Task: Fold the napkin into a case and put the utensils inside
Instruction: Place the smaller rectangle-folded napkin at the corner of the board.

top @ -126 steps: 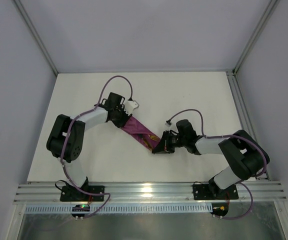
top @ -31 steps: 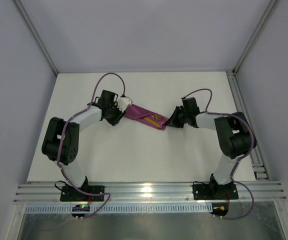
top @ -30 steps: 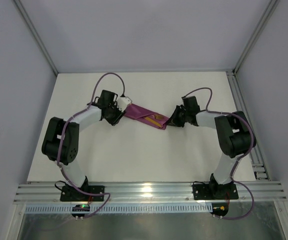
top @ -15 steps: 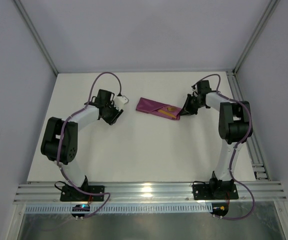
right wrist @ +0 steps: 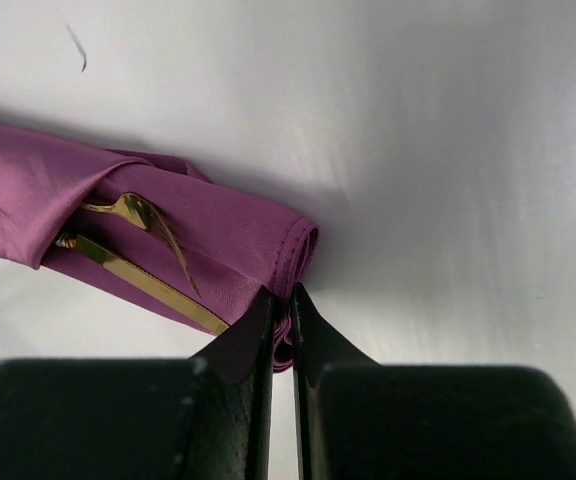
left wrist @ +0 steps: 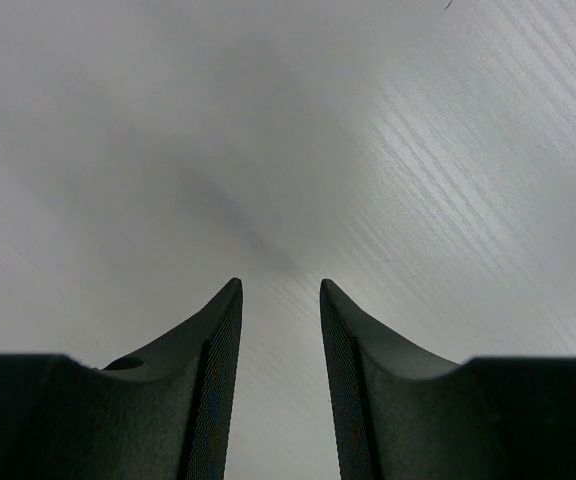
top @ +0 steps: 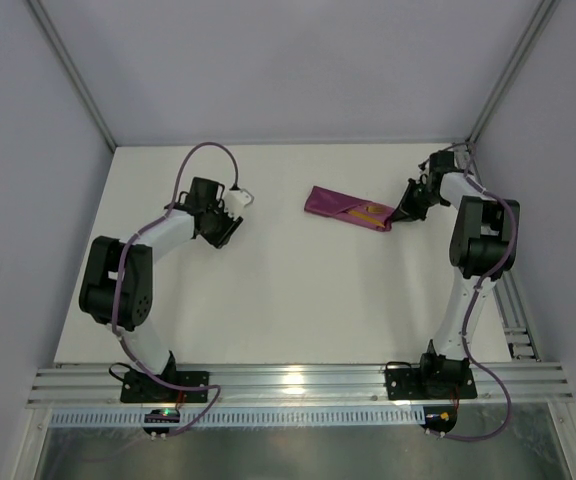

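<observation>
**Case pinched at the far right of the surface**

On the white surface (top: 288, 300), the magenta case (top: 340, 205) lies flat, toward the far right. The right end effector (right wrist: 280, 293) pinches the case's end fold. The left end effector (left wrist: 280, 290) hangs well apart from it, fingers spread, holding nothing. A gold fork (right wrist: 148, 215) and knife (right wrist: 138, 280) poke from the pocket.

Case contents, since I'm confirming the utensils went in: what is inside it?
A gold fork and gold knife stick out of the purple case pocket; the rest of each is covered by its fold.
</observation>
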Controlling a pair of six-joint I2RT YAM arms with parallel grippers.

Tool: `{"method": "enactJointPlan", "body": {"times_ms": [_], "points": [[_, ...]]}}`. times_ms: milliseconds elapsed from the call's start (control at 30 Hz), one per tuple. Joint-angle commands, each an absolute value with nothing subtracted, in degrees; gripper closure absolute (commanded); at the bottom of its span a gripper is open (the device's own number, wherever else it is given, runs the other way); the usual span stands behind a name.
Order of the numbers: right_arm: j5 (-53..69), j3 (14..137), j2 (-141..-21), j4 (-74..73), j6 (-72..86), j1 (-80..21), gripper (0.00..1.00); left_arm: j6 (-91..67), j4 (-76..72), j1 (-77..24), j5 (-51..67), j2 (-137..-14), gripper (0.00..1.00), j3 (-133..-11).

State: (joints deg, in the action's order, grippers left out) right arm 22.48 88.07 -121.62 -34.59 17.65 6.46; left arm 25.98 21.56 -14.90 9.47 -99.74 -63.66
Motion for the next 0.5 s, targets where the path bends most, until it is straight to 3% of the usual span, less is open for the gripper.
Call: {"method": "enactJointPlan", "body": {"times_ms": [0, 133, 233, 367, 467], "points": [[21.36, 92.02, -123.31, -37.35, 16.09, 7.64, 0.96, 26.72, 21.97, -14.41, 9.93, -97.21, 0.61, -65.13], [20.66, 94.13, -124.54, -38.49, 14.42, 8.44, 0.96, 27.42, 22.24, -13.89, 9.58, -97.21, 0.61, -65.30], [20.57, 95.10, -124.37, -38.85, 13.71, 8.88, 0.90, 27.77, 22.41, -13.71, 9.49, -96.86, 0.61, -65.39], [19.52, 96.41, -122.53, -40.16, 12.48, 9.67, 0.58, 27.77, 23.11, -13.71, 10.02, -95.89, 0.61, -65.48], [16.71, 96.42, -119.02, -41.48, 10.81, 9.67, 0.47, 27.60, 23.82, -13.71, 10.20, -94.22, 0.61, -65.39]]}}
